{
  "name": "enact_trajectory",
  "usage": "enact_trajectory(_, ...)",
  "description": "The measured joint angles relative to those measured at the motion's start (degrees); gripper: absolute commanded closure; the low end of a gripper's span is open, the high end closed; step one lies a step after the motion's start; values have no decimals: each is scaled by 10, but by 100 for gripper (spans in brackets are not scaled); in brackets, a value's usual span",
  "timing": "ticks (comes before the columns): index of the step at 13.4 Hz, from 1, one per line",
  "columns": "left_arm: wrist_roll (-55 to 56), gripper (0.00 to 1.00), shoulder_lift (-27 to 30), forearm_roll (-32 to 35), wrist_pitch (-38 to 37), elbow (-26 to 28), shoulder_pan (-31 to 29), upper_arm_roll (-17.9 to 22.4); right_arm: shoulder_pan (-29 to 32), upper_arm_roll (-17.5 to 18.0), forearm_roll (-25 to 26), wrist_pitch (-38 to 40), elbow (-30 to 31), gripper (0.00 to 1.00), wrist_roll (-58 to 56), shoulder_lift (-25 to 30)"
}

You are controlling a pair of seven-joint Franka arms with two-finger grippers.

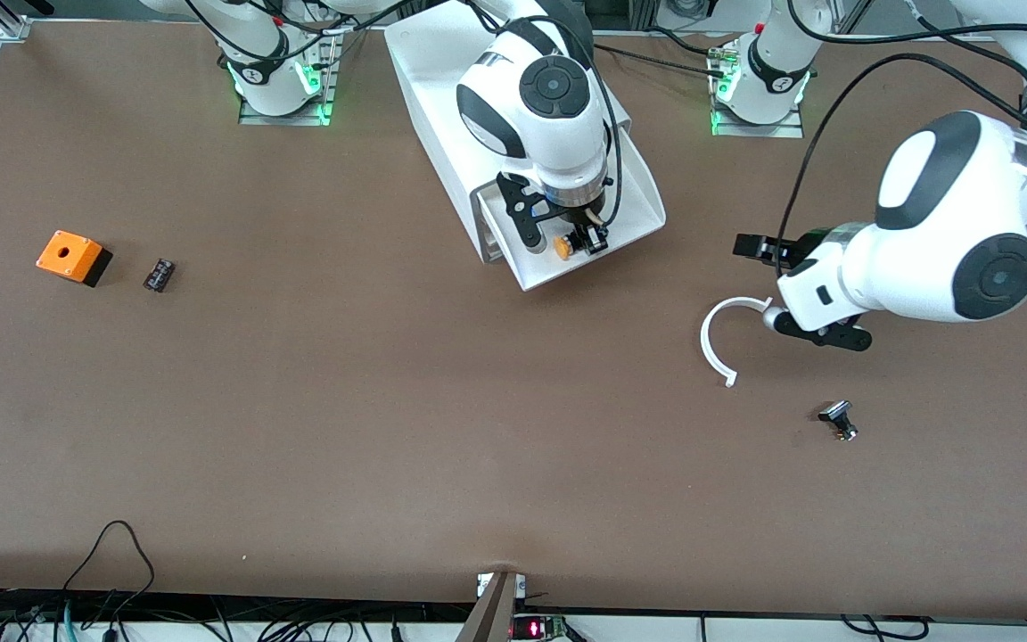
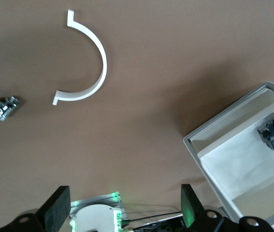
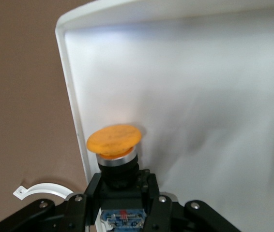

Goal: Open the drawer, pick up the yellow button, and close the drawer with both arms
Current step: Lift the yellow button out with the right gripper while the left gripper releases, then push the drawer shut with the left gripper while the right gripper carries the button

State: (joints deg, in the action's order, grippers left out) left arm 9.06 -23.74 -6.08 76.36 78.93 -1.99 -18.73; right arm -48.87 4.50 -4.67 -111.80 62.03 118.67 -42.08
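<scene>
Two of my right gripper's (image 1: pixel 578 241) fingers pinch the button (image 1: pixel 562 247) over the open drawer (image 1: pixel 634 201), its axis lying sideways; my left gripper (image 1: pixel 750 281) waits spread over the tabletop (image 1: pixel 389 401).

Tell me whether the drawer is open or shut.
Open: the drawer juts out of the cabinet, its white tray exposed under the right gripper holding the button.

Orange-yellow capped button (image 3: pixel 114 140) with black body, white drawer (image 1: pixel 638 192), brown table (image 1: pixel 389 401), orange box (image 1: pixel 73 257)
</scene>
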Motion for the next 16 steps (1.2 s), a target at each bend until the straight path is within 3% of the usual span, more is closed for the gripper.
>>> enact_trajectory(5, 174, 0, -14, 2, -2, 1, 47, 0, 48, -6, 0, 82, -20, 97, -161, 62)
enact_trajectory(11, 67, 4, -93, 3, 17, -56, -1, 14, 170, -14, -2, 204, -18, 97, -561, 101)
enact_trajectory(13, 104, 1, -100, 3, 51, -59, 8, 12, 198, -35, -2, 211, 2, 97, -685, 110)
enact_trajectory(16, 217, 1, -102, 3, 123, -41, 45, 3, 208, -101, -2, 182, 76, 97, -852, 138)
